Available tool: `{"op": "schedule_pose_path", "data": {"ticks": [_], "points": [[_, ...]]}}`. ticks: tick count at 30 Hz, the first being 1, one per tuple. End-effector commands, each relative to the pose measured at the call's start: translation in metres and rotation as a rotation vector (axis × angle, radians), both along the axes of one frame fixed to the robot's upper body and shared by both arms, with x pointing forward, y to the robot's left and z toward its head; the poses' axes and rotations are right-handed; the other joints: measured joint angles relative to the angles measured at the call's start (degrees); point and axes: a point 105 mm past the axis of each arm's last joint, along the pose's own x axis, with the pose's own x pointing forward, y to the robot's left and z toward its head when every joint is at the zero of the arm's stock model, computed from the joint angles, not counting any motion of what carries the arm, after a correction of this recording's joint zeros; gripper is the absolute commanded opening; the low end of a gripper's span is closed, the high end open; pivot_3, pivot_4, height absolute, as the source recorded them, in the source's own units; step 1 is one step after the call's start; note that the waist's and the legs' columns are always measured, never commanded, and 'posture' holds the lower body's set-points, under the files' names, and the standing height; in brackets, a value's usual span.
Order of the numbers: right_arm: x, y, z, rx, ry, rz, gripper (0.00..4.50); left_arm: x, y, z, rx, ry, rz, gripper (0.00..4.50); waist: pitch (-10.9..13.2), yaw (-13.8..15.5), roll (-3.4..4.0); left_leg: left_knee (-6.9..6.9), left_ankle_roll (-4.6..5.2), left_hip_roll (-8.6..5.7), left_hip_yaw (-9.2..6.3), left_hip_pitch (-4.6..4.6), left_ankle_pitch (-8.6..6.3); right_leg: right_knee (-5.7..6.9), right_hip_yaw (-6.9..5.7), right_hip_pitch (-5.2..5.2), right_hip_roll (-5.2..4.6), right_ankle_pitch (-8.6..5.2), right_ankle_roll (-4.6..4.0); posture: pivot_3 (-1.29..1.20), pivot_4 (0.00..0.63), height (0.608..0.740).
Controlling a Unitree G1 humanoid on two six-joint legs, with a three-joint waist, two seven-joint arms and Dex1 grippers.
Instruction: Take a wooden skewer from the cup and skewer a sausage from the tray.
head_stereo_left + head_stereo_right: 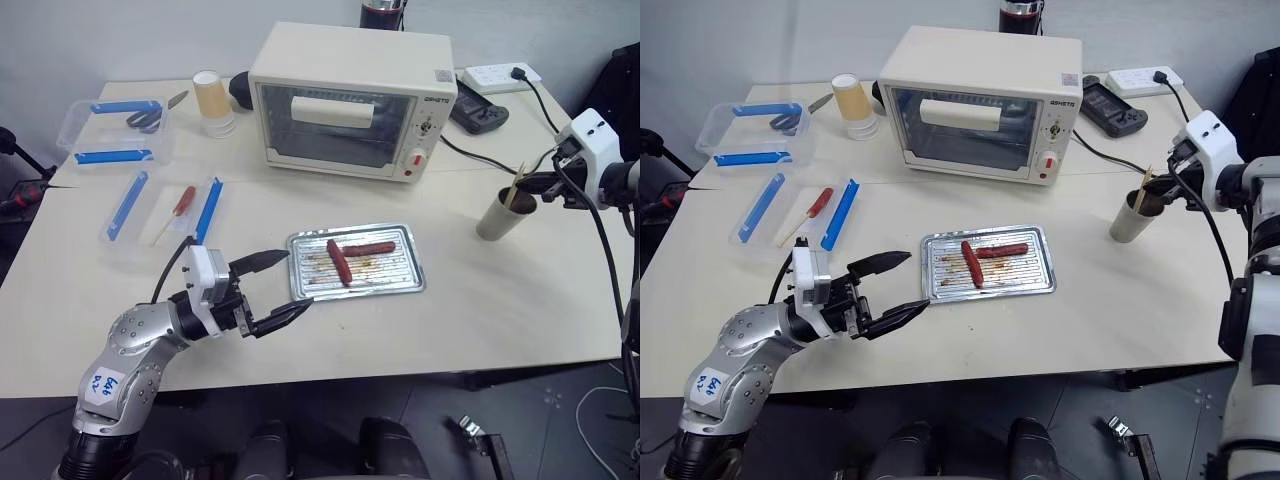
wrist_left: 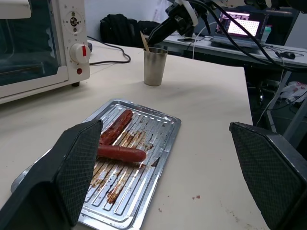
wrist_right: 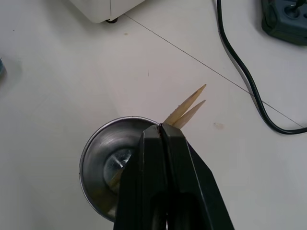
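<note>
Skewers [image 3: 188,106] stand in the cup [image 3: 98,158], beside the right gripper [image 3: 160,128], whose fingers are closed. Left gripper [image 1: 272,290] hangs wide apart beside the tray [image 1: 410,284], where two sausages [image 1: 338,262] lie crossed.

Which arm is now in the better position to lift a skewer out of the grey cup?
The right. Its gripper is shut at the rim of the cup, beside the skewer tips. The left gripper is open by the tray, far from the cup.
</note>
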Motion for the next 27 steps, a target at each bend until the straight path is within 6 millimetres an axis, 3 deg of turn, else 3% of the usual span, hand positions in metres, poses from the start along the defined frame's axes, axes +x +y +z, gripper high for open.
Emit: {"op": "schedule_pose_path", "data": {"ticks": [1,3,5,9,13,27], "points": [[0.002,0.001,0.018,0.064,-0.065,-0.017,0.03,-0.005,-0.004,0.011,0.003,-0.055,-0.019,4.50,0.00,0.00,0.00,0.00,0.00,0.00,0.00,0.00,0.00,0.00,0.00,0.00,0.00,0.00,0.00,0.00,0.150,0.740],[0.004,-0.002,0.026,0.077,-0.107,-0.048,0.03,-0.005,-0.004,0.011,0.003,-0.055,-0.018,4.50,0.00,0.02,0.00,0.00,0.00,0.00,0.00,0.00,0.00,0.00,0.00,0.00,0.00,0.00,0.00,0.00,0.150,0.740],[0.003,-0.001,0.028,0.074,-0.119,-0.038,0.39,-0.005,-0.004,0.011,0.003,-0.056,-0.016,4.50,0.00,0.01,0.00,0.00,0.00,0.00,0.00,0.00,0.00,0.00,0.00,0.00,0.00,0.00,0.00,0.00,0.150,0.740],[0.005,-0.002,0.037,0.095,-0.197,-0.052,1.62,-0.006,-0.003,0.010,-0.001,-0.053,-0.010,4.50,0.00,0.00,0.00,0.00,0.00,0.00,0.01,0.00,0.00,0.00,0.00,0.00,0.00,0.00,0.00,0.00,0.150,0.740],[0.006,0.003,0.031,0.092,-0.184,-0.021,2.90,-0.005,-0.004,0.009,-0.007,-0.049,-0.012,4.50,0.00,0.04,0.00,0.00,0.00,0.00,0.00,0.00,0.00,0.00,0.00,0.00,0.00,0.00,0.00,0.00,0.150,0.740],[0.014,0.021,0.019,0.069,-0.149,0.025,2.90,-0.003,-0.005,0.010,-0.008,-0.052,-0.014,4.50,0.00,-0.04,0.00,0.00,0.00,0.00,0.01,0.00,0.00,0.01,0.00,-0.01,0.00,0.00,0.00,0.00,0.150,0.740]]}}
